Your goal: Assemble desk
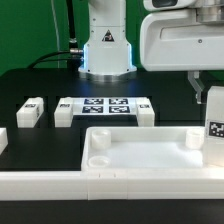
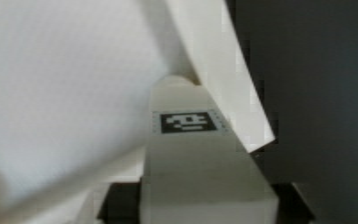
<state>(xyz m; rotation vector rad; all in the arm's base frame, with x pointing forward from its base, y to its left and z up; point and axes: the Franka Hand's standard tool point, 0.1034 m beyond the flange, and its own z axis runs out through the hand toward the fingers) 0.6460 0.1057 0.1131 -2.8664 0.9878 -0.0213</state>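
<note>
One leg (image 1: 213, 122) stands upright in the gripper (image 1: 207, 97) at the ext. view's right, its tag facing the camera. In the wrist view the same leg (image 2: 194, 150) runs out from between the two dark fingers (image 2: 123, 200). These sit tight on its sides, so the jaws are closed on it w/ only the leg's width between them.

The leg's far end lies at the raised rim of the tabletop (image 2: 51, 90). Whether it sits in a socket cannot be told.

In the ext. view the tabletop (image 1: 140, 152) lies flat, open side up, at front centre of the black table (image 1: 40, 85), w/ round sockets showing at its corners. The held leg overlaps its right end.

Just in front of it runs the long white rail (image 1: 100, 185).

Behind it lies the marker board (image 1: 105, 107), w/ a white block at each end: left block (image 1: 64, 112) and right block (image 1: 146, 113).

A tagged leg (image 1: 30, 112) lies further to the ext. view's left.
</note>
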